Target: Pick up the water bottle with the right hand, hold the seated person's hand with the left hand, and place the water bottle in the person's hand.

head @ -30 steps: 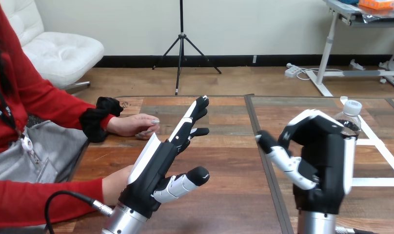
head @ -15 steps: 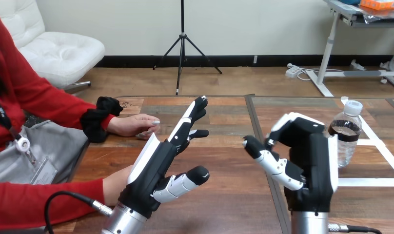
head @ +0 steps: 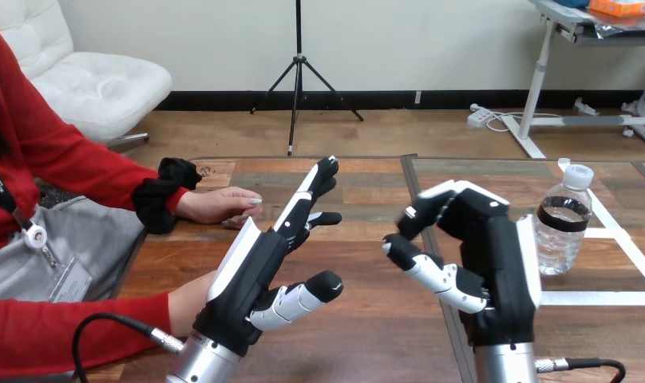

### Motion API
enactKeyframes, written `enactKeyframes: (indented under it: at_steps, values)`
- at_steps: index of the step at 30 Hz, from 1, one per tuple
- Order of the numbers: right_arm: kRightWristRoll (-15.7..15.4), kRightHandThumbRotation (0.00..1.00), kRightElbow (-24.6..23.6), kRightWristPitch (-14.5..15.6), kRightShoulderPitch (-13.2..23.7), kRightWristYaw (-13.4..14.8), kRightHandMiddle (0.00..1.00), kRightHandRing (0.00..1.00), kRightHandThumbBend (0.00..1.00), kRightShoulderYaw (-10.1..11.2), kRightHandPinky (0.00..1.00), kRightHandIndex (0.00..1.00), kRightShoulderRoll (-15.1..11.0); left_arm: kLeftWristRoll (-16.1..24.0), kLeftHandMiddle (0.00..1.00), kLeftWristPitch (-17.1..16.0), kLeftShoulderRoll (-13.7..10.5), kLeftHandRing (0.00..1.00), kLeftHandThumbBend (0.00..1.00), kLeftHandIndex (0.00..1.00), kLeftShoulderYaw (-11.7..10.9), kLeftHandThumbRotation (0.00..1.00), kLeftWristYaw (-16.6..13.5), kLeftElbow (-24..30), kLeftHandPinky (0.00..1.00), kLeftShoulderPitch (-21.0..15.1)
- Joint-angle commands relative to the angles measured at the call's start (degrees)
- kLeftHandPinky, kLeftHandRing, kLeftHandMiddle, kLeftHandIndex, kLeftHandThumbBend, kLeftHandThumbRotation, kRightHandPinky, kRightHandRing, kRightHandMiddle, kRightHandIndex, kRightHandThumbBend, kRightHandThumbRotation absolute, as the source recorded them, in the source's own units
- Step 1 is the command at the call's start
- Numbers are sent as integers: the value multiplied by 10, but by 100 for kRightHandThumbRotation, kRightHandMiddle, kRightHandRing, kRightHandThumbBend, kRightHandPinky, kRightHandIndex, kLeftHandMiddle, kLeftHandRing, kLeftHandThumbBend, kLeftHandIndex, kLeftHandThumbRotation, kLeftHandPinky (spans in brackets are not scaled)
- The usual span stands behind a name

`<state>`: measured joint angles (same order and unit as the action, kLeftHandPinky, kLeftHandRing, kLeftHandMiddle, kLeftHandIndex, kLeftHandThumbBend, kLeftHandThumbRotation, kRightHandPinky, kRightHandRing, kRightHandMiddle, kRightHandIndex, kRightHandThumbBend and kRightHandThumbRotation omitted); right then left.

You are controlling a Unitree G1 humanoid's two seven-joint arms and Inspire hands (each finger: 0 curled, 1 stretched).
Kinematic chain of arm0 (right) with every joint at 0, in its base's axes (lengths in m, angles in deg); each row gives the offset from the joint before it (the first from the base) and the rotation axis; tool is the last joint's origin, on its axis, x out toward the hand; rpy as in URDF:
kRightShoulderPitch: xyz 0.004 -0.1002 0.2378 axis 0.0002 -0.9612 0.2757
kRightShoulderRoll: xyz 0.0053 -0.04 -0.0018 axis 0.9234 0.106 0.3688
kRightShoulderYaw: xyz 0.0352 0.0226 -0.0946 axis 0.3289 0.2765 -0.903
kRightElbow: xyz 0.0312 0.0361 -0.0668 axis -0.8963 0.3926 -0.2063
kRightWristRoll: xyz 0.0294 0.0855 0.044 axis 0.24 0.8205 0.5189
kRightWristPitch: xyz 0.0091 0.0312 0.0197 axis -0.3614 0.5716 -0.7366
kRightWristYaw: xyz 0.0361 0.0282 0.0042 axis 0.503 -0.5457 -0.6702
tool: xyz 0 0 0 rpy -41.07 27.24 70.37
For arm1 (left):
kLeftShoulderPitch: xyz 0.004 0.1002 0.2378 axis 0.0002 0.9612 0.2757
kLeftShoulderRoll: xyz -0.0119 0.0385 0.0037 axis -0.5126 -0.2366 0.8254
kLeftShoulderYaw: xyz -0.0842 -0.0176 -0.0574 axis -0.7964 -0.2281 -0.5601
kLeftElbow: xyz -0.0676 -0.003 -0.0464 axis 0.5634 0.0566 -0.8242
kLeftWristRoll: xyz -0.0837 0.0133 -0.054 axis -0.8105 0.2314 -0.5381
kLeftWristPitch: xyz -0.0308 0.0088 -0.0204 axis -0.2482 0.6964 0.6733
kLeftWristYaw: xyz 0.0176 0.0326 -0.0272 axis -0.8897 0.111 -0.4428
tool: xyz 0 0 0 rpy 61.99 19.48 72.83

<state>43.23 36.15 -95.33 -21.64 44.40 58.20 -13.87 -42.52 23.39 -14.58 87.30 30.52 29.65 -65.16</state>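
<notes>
Currently on view, item by item:

- Wooden table (head: 367,327): brown plank top, with a dark seam running from the far edge toward the near edge between the two robot hands.
- Clear plastic water bottle with a white screw cap (head: 560,231): stands upright on the right part of the table, on its own base. It is just beside the right hand, on that hand's outer side. No finger is round it, and whether the hand's shell touches it cannot be told.
- Right hand (head: 503,255): raised above the table with its back toward the bottle. The fingers are curled over at the top and the thumb reaches out toward the seam. Nothing is between them.
- Left hand (head: 251,275): raised over the left part of the table. The fingers are straight and point away toward the far edge. The thumb is spread off to the side, and the hand grips nothing.
- Person's farther hand (head: 219,205): lies palm down on the table at the view's left, near the left hand's fingertips but apart from them.
- Person's nearer hand (head: 187,302): low at the view's left, partly hidden behind the left hand's base. Whether the two touch cannot be told.
- White tape lines (head: 603,298): flat on the table around the bottle's spot.
</notes>
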Motion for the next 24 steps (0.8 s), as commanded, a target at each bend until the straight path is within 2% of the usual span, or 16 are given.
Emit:
enactKeyframes:
  at_steps: [1,2,3,12,19,24]
  values:
    - [-3,46,-31,14,27,-8,68,68,100,-3,61,69,-9,-17,100,-2,3,99,100,100,-3,91,3,24,86,-19]
    - [-6,46,-33,15,25,-8,68,68,100,-3,61,69,-11,-18,100,-3,4,99,100,100,-3,91,3,24,86,-20]
    - [-8,47,-34,17,25,-8,72,71,100,-3,66,73,-11,-18,100,-3,4,99,100,100,-3,91,3,23,87,-21]
    - [-15,50,-35,21,25,-14,82,82,100,-5,83,85,-20,-18,100,-10,5,99,100,100,-4,89,2,17,89,-27]
    - [-26,51,-44,37,23,-10,86,86,100,-3,88,88,-24,-19,100,-17,5,99,100,100,-5,89,3,8,88,-33]
    - [-29,51,-62,65,15,-12,87,87,100,-4,88,90,-24,-17,100,-16,7,98,100,100,-6,89,0,8,88,-34]
